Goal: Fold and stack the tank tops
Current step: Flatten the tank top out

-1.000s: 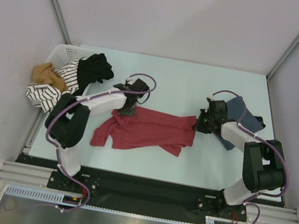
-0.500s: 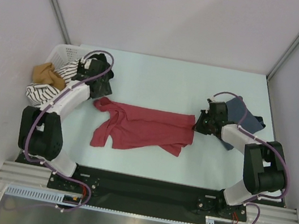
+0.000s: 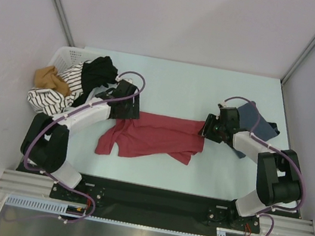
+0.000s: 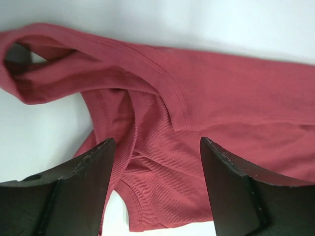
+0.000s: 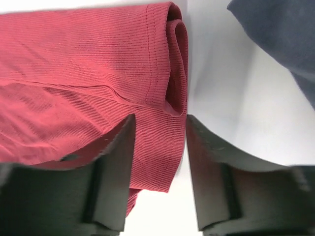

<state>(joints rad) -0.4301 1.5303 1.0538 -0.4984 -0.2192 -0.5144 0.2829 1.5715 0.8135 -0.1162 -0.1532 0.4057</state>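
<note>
The brick-red ribbed tank top (image 3: pixel 161 134) lies rumpled at mid-table. The slate blue-grey tank top (image 3: pixel 255 119) sits just beyond its right hem. The left gripper (image 4: pixel 157 142) gapes wide over its strap end. The right gripper (image 5: pixel 158 118) straddles its hem; I cannot tell whether it pinches.

The red tank top (image 3: pixel 160 137) is brick red all over, with thin ribs. The blue-grey tank top (image 3: pixel 257 124) is dark and plain. The bench (image 3: pixel 187 83) is pale blue-green. The basket (image 3: pixel 66 53) is white. The striped cloth (image 3: pixel 48 101) is black and white, the tan cloth (image 3: pixel 49 78) is plain, and the black cloth (image 3: pixel 100 72) is plain too.
</note>
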